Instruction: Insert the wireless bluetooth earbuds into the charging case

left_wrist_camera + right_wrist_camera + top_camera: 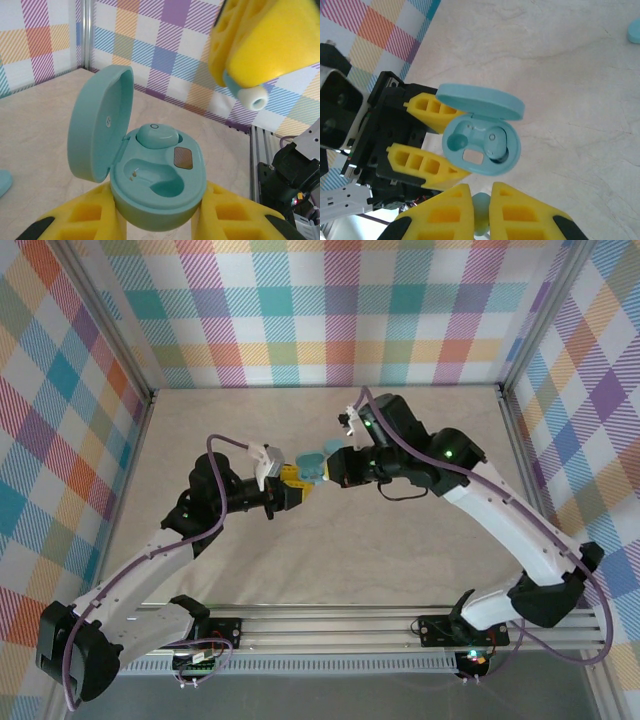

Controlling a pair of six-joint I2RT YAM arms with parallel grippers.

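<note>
My left gripper point(157, 212) is shut on the teal charging case point(160, 192), its yellow fingers point(85, 217) pressing both sides of the base. The lid point(100, 125) stands open to the left. One earbud point(156, 135) sits in the far slot; the near slot point(152, 177) is empty. My right gripper point(481, 200) is shut on a second teal earbud point(481, 215), hovering just short of the case point(482, 145). In the left wrist view that earbud's white tip point(256, 97) sticks out above and right of the case. From above, both grippers point(292, 492) point(335, 470) meet at the case point(313, 468) mid-table.
Another small teal item point(635, 31) lies on the beige table beyond the case, also at the left edge point(2, 182) of the left wrist view. Plaid walls and aluminium posts point(120, 350) close in the table. A rail point(330, 630) runs along the near edge.
</note>
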